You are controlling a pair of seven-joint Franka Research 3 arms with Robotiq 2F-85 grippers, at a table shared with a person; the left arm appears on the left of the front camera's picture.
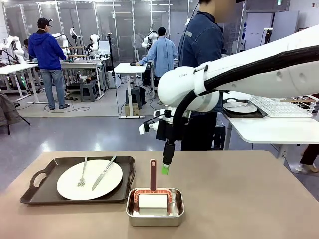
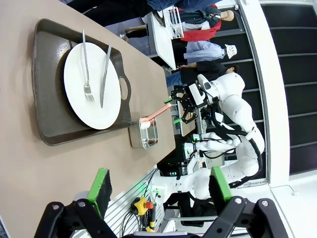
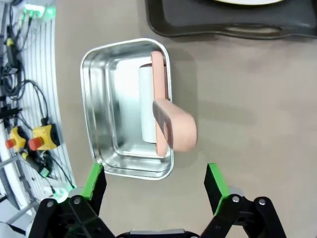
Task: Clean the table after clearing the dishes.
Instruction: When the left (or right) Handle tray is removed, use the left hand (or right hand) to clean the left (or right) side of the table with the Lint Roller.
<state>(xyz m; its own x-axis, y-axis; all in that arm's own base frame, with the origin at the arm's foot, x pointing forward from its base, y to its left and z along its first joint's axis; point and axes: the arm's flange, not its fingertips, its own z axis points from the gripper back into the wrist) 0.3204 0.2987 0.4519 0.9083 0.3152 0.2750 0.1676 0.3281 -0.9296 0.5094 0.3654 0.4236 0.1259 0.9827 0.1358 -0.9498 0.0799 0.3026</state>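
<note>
Tan and matte, the counter lies smooth and bare across its right half. At its left, a dark brown tray with cut-out handles carries a round, glossy white plate, with a metal fork and knife side by side on it. Just right of the tray sits a small rectangular steel pan, shiny and round-cornered, holding a white roller whose pink handle stands upright. The right fingers hang near the handle's top, spread wide and holding nothing. The left fingers are also wide apart and empty, well apart from the tray. A second plate rests on the white table behind, beside a wire rack.
</note>
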